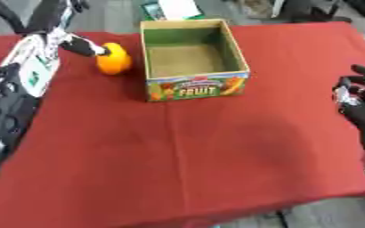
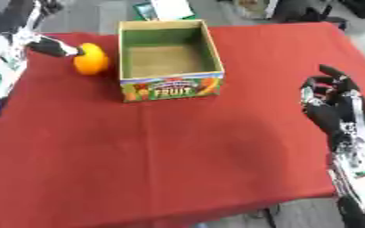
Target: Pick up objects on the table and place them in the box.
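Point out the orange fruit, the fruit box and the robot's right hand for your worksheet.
orange fruit [image 1: 114, 59]: left eye view, middle of its rounded side.
fruit box [image 1: 197, 90]: left eye view, printed front wall.
right hand [image 2: 331, 99]: right eye view, back of the hand.

Both views look steeply down from the robot's head at the red table [image 1: 216, 156], facing away from the robot, with the open cardboard box [image 1: 193, 87] as the fixed mark. In the left eye view the box sits just right of centre near the top; in the right eye view it sits further left. Both share the box and the cloth around it.
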`<action>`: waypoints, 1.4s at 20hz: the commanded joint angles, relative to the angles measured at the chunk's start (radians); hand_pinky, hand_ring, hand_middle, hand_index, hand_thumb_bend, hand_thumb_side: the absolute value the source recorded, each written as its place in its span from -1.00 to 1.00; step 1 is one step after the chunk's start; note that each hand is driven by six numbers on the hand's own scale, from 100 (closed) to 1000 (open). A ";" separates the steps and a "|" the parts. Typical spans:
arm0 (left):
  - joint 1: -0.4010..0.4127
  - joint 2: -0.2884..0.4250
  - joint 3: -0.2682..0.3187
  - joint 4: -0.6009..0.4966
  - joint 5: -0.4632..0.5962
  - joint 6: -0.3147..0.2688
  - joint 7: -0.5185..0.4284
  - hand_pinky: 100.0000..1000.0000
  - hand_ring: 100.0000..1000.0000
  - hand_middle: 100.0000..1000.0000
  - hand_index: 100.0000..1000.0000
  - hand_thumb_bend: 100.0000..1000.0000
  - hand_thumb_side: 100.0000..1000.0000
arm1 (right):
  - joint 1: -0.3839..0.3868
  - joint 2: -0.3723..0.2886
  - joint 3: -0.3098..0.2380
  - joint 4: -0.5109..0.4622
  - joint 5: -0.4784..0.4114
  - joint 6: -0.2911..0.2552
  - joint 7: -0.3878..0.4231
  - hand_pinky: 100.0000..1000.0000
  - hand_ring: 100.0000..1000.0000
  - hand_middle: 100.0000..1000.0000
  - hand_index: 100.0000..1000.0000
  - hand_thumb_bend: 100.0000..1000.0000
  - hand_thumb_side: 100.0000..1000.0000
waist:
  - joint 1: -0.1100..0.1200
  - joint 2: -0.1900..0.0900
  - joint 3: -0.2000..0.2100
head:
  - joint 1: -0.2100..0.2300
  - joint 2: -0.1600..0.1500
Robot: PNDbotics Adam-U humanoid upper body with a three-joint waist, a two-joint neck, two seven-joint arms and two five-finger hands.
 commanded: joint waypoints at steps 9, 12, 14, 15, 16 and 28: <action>-0.022 -0.039 0.033 0.077 -0.101 0.047 0.036 0.29 0.28 0.18 0.42 0.82 -0.68 | -0.023 -0.018 0.003 -0.010 -0.005 -0.001 0.011 0.18 0.14 0.15 0.58 -1.00 -1.00 | 0.002 0.004 -0.018 | 0.012 -0.014; -0.016 -0.048 0.034 0.092 -0.111 0.053 0.026 0.28 0.24 0.14 0.38 0.76 -0.76 | -0.024 -0.017 0.003 -0.009 -0.005 -0.002 0.011 0.18 0.14 0.15 0.58 -1.00 -1.00 | 0.002 0.008 -0.021 | 0.013 -0.015; -0.013 -0.051 0.034 0.097 -0.119 0.056 0.019 0.25 0.19 0.08 0.32 0.71 -0.84 | -0.025 -0.016 0.003 -0.009 -0.005 -0.002 0.012 0.18 0.14 0.15 0.58 -1.00 -1.00 | 0.001 0.009 -0.021 | 0.013 -0.015; -0.012 -0.051 0.035 0.098 -0.124 0.060 0.019 0.23 0.14 0.03 0.25 0.62 -0.94 | -0.025 -0.016 0.003 -0.008 -0.005 -0.002 0.012 0.18 0.14 0.15 0.58 -1.00 -1.00 | 0.001 0.010 -0.021 | 0.013 -0.016; -0.010 -0.052 0.035 0.099 -0.129 0.067 0.021 0.21 0.10 -0.02 0.20 0.54 -1.00 | -0.025 -0.016 0.003 -0.008 -0.005 -0.001 0.012 0.18 0.14 0.15 0.58 -1.00 -1.00 | 0.001 0.010 -0.021 | 0.013 -0.016; -0.013 -0.040 0.038 0.029 -0.032 0.115 0.150 -0.07 -0.32 -0.57 -0.38 0.13 -1.00 | -0.022 -0.015 0.001 -0.005 -0.004 -0.002 0.013 0.19 0.14 0.15 0.58 -1.00 -1.00 | -0.001 0.004 -0.008 | 0.010 -0.013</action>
